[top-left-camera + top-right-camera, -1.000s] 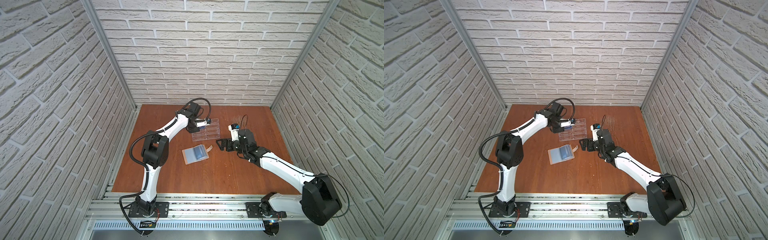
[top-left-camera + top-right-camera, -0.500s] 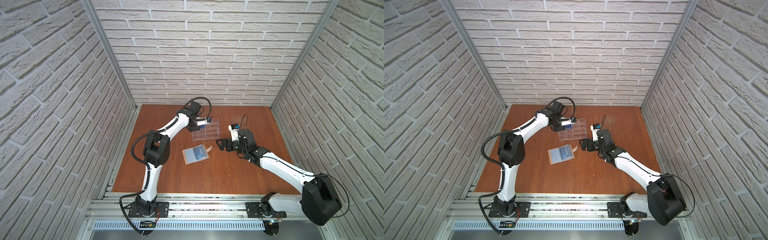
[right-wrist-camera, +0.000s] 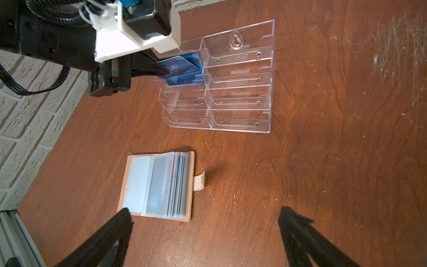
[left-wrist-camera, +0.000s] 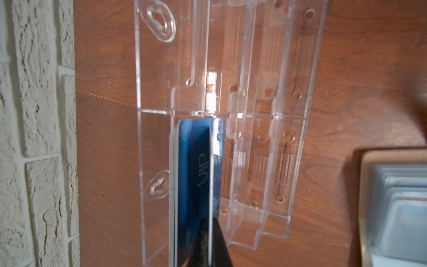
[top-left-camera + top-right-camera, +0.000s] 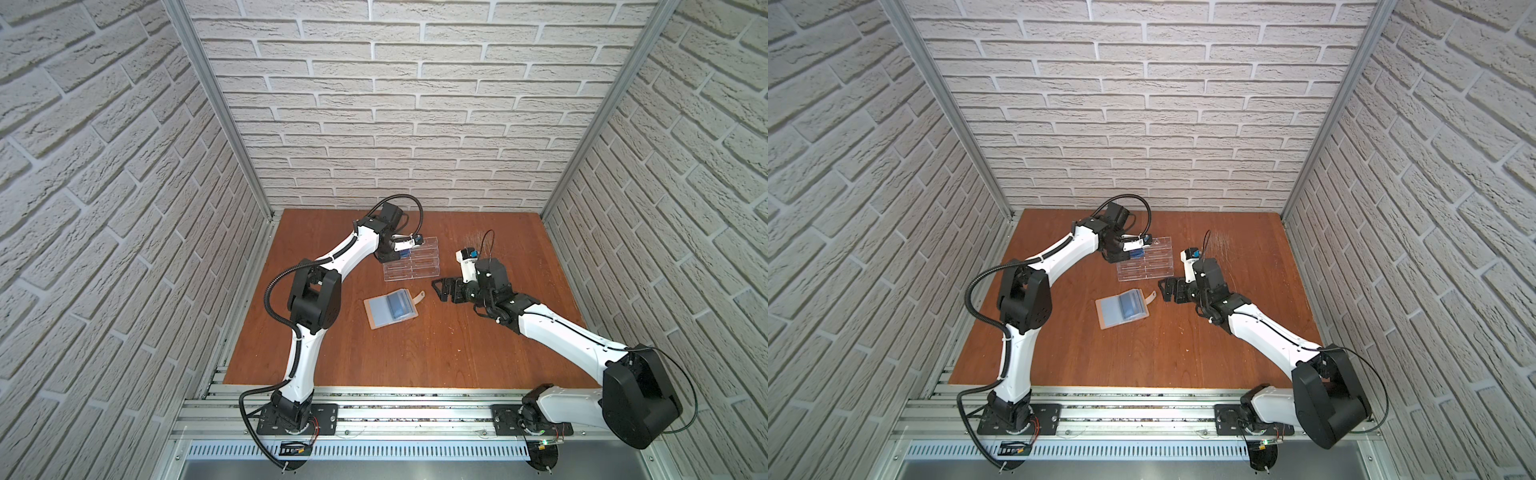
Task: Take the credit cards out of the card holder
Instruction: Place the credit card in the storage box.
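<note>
Left arm [image 5: 345, 253], card [image 3: 182, 68] nudged — scratched table [image 5: 415, 353], brick walls [image 5: 415, 124].

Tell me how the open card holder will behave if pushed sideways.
Probably slides flat: the card holder lies open and low on the wooden table. Its fanned plastic sleeves look floppy and may flip. The small strap would likely bend, not push.

Left hand [image 5: 1133, 250] with blue card [image 5: 1137, 254] at clear rack [image 5: 1152, 268], card holder [image 5: 1121, 309] flat nearby
</note>
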Controlling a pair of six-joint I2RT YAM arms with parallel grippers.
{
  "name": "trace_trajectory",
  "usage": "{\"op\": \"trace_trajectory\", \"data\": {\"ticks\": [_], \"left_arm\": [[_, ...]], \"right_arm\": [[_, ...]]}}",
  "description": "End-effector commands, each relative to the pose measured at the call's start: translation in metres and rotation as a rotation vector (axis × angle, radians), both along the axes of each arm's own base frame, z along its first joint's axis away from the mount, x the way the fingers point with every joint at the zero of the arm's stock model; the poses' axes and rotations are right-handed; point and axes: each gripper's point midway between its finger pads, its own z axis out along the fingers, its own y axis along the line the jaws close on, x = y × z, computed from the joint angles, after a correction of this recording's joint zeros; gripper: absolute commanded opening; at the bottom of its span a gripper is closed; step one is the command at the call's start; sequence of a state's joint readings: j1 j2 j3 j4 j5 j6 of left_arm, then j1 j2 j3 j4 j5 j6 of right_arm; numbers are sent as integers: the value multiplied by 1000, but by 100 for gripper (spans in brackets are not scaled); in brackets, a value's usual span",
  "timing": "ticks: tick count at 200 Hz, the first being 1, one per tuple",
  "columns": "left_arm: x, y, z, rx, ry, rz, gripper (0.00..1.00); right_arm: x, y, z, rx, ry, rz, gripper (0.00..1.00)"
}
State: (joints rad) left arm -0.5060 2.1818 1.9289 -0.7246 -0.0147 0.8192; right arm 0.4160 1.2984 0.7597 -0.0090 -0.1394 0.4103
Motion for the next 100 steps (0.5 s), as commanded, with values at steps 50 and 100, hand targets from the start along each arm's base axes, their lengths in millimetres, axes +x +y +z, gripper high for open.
{"op": "trace_trajectory", "data": {"ticks": [50,100], "left_arm": [[9,-9,-1,3,-34,-26,12],[10,-10,-1,-2,-39,-19,15]], "right_arm": [[6,3,13,26,-50,7,100],[6,4,12,27,-48,8,100]]}}
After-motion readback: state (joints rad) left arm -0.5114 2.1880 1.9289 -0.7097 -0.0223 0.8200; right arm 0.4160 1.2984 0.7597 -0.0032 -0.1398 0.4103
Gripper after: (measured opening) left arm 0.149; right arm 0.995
